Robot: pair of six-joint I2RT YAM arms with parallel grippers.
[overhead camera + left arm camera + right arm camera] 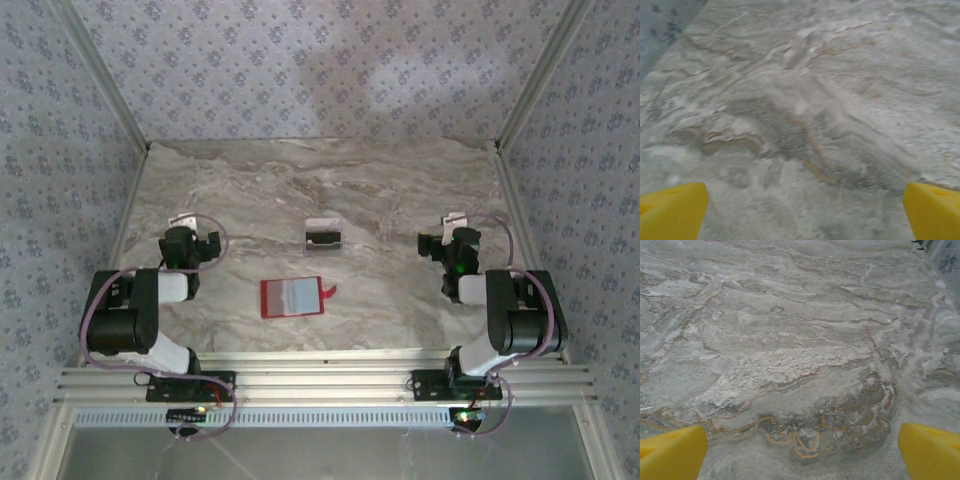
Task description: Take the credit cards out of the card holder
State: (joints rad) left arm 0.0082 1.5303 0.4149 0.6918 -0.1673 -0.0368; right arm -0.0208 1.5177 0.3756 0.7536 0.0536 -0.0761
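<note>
1. Left gripper (804, 214): hangs over bare tabletop (400, 190) near the left edge. Yellow fingers (671, 210) are spread wide with nothing between them.
2. Card holder (291, 297): lies flat and open near the middle of the near edge, between the 2 arms. Pale panel faces up, red tab (328, 291) juts from its right side. Neither claw touches it.
3. Small box or stand: 1 whitish-grey piece with a dark slot rests on the tabletop beyond the holder, toward the far edge and apart from it. No card is seen out yet.
4. Right gripper (801, 454): over bare marble near the right edge, fingers spread, empty.
5. Judgement, step in hand: reach to the holder for any card. Best to pin the red frame with 1 claw, pinch the card's exposed edge with the other, and slide it out along the pocket. A thin card on this hard top will likely skid.
6. Contents: cannot tell whether the pale panel is a card or lining, and the count inside is unreadable.
</note>
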